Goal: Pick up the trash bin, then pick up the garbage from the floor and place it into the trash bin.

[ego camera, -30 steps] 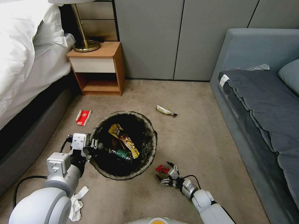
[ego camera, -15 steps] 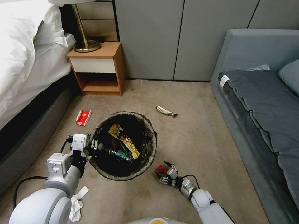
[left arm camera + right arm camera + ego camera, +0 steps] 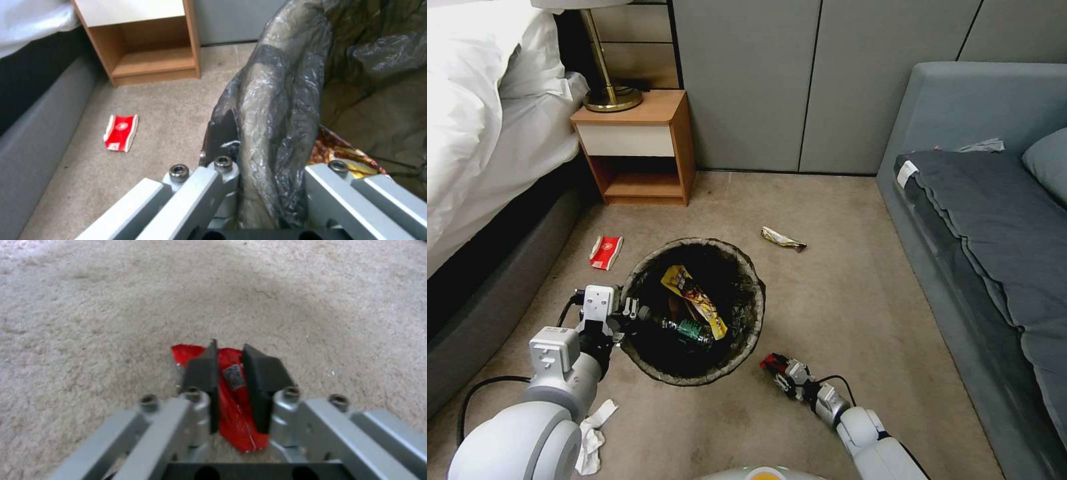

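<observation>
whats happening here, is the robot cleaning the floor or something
Yes, it is collecting litter. The left hand grips the rim of the trash bin, which already holds a yellow wrapper and a bottle. The right hand, low on the carpet beside the bin, is shut on a small red wrapper. On the floor lie a red-and-white packet, another wrapper and crumpled white paper.

Right arm reaches low, both grippers closed.
Left gripper (image 3: pixel 627 311) clamps the trash bin (image 3: pixel 740 347) rim; right gripper (image 3: pixel 779 370) pinches a red wrapper (image 3: pixel 236 413) at floor level.
</observation>
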Controlling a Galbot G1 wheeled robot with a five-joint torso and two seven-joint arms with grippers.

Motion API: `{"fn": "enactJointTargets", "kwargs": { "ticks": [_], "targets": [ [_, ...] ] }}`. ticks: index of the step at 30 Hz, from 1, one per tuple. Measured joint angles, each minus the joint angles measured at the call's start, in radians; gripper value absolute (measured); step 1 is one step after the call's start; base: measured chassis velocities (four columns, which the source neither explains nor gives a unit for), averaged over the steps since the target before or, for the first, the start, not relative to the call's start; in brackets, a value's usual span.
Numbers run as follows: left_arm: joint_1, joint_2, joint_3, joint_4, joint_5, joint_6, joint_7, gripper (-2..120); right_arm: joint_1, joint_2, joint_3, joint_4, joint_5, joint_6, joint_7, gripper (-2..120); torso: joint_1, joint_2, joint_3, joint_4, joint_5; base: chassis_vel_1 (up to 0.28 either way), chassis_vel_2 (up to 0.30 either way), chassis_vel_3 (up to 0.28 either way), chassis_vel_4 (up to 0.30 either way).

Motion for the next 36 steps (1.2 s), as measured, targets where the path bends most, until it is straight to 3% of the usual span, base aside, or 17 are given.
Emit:
{"fn": "enactJointTargets", "kwargs": {
  "ticks": [2,4,23,29,36],
  "targets": [
    [-0.001,0.003,-0.001,0.000,-0.002,0.000,0.000,1,0.000,0.000,0.000,-0.003,0.000,-0.001,-0.002,2,0.000,0.000,0.000,0.0000,0.0000,0.000,0.000,0.000,0.000],
    [-0.001,0.004,-0.001,0.000,-0.003,0.000,0.000,1,0.000,0.000,0.000,-0.004,0.001,-0.002,-0.005,0,0.000,0.000,0.000,0.0000,-0.0001,0.000,0.000,0.000,0.000],
    [-0.015,0.009,0.000,0.000,-0.011,0.001,0.001,1,-0.006,-0.005,0.001,0.020,0.040,-0.014,-0.018,0,0.000,0.000,0.000,-0.0008,0.0007,0.000,0.000,0.000,0.000],
    [-0.018,0.010,0.000,0.000,-0.013,0.002,0.001,1,-0.034,-0.018,-0.004,0.105,0.080,-0.036,-0.017,0,0.000,0.000,0.000,-0.0007,0.0024,0.000,0.000,0.000,0.000],
    [-0.024,0.010,0.000,0.000,-0.016,0.002,0.002,1,-0.075,-0.047,-0.007,0.231,0.141,-0.084,-0.016,0,0.000,0.000,0.000,-0.0006,0.0010,0.000,0.000,0.000,0.000]
  ]
}}
